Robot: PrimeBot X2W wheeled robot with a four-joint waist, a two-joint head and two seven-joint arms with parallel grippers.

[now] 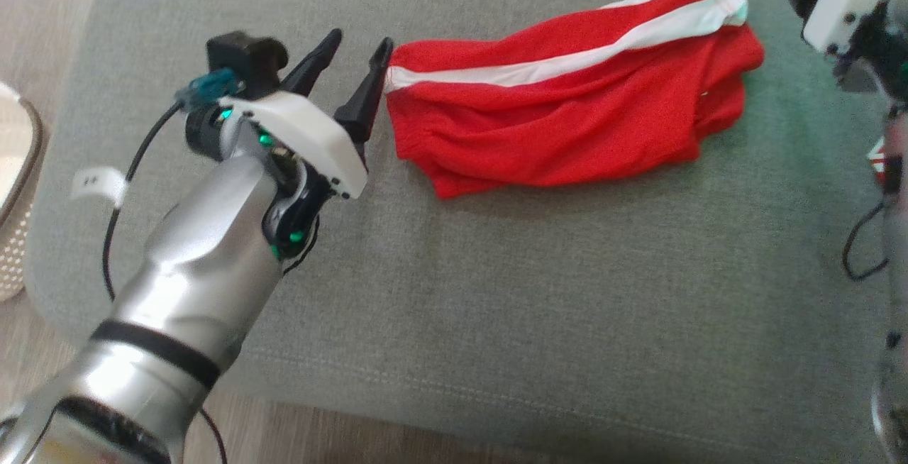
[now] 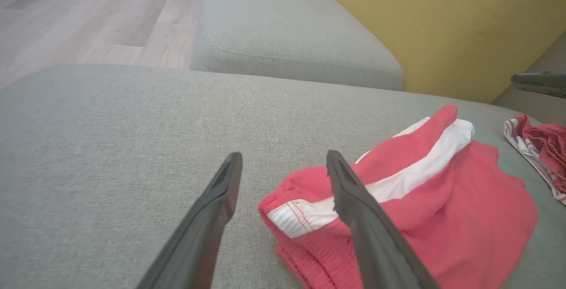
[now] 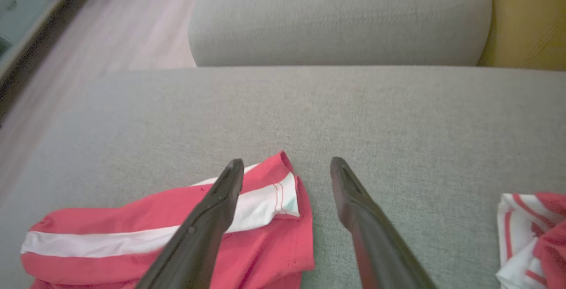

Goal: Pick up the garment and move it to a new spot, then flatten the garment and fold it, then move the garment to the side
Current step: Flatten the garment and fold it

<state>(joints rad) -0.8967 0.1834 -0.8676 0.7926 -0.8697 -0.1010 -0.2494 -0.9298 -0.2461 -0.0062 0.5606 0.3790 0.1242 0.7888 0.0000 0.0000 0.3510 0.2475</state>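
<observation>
Position of garment [image 1: 567, 116]: far half of grey cushion [image 1: 496, 308], reaching toward far right corner. Red cloth with white side stripe, doubled over and rumpled, lying flat. Long axis left to right across cushion, right end slanted a little toward far edge.

At left end, left gripper [image 1: 360, 40]: fingers spread, nothing pinched. Set just beside the cloth, inner fingertip close against the striped hem; contact not determinable. In left wrist view, one finger overlapping red cloth, the other over bare cushion.

At right end, right gripper [image 3: 287, 161]: fingers spread, empty. Poised over the cloth's corner, one finger above the stripe, the other above bare cushion toward right edge.

Finding: one arm at each end of the long axis, neither nearer the middle. Judged suited to a pinch at both ends at once, for a lift or a sideways shift. Fold judged rough: edges uneven, lower layer showing at near left.

Also noted: second striped cloth [image 3: 530, 236] near right edge, apart from garment; pale basket [image 1: 18, 187] beyond cushion's left edge.
</observation>
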